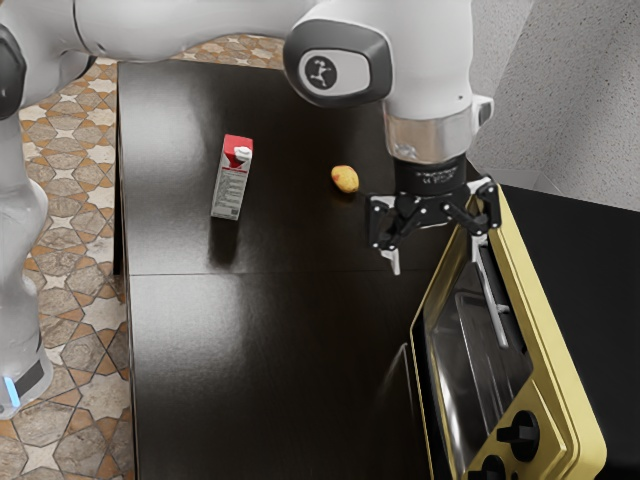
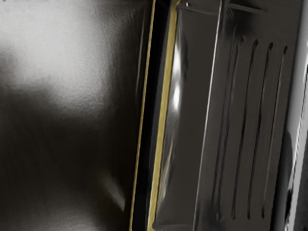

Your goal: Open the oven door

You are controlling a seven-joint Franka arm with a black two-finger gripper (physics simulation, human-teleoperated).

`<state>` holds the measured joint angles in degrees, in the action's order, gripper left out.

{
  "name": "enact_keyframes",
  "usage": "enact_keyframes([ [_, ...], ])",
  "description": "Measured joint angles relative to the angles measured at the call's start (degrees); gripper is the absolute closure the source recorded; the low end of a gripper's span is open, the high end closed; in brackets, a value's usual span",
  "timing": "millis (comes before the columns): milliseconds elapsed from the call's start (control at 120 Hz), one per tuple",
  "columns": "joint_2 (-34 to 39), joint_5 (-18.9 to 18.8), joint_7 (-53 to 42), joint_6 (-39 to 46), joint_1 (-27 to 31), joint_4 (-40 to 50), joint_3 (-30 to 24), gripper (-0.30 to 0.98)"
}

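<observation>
The open gripper (image 1: pixel 436 260) is above the oven's upper front, its fingers wide apart with nothing held. One finger is by the far end of the silver handle (image 1: pixel 492 300); whether they touch I cannot tell. The other finger hangs over the table side. The yellow oven (image 1: pixel 552 345) has a dark glass door (image 1: pixel 462 375), which looks closed, though a small gap cannot be ruled out. From the hand, the oven's yellow trim (image 2: pixel 163 110) and dark slotted panel (image 2: pixel 243 125) appear, with a bright metal bar (image 2: pixel 297 125) beside the panel.
A red and white carton (image 1: pixel 232 178) stands on the dark table (image 1: pixel 270 370), toward the exterior view's left. A small yellow potato-like item (image 1: pixel 345 179) lies between it and the gripper. Black knobs (image 1: pixel 520 436) sit at the oven's near end.
</observation>
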<state>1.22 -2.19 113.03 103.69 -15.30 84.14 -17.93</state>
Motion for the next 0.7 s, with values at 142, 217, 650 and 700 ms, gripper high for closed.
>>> enact_keyframes([
  [142,-0.8,-0.2,-0.6,0.5,0.0,-0.4,0.1,0.00],
  [217,-1.2,-0.2,-0.9,0.7,0.1,-0.8,0.1,0.00],
  [650,-3.8,-0.3,-3.4,1.1,1.3,-2.9,0.6,0.00],
  [700,-3.9,-0.3,-3.6,1.1,1.7,-2.9,0.6,0.00],
])
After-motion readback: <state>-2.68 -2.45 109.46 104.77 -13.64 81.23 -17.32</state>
